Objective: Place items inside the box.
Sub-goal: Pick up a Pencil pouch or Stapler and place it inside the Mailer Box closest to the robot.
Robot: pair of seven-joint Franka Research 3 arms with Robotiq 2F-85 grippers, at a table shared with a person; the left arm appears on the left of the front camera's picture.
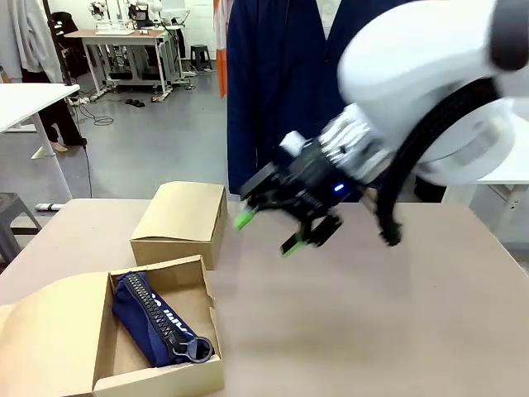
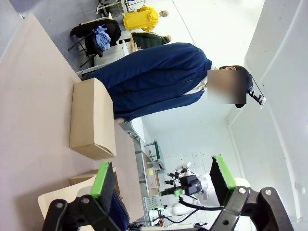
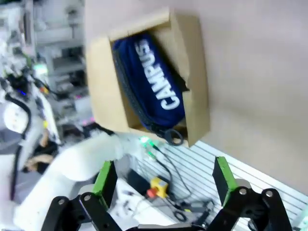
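While empty, right hand (image 1: 277, 227) wide apart.

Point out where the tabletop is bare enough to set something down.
Free: the wide stretch right of the open box, running under the right hand to the far edge. Also the strip left of the closed box. Crowded: the open box itself, where the navy pouch fills most of the floor.
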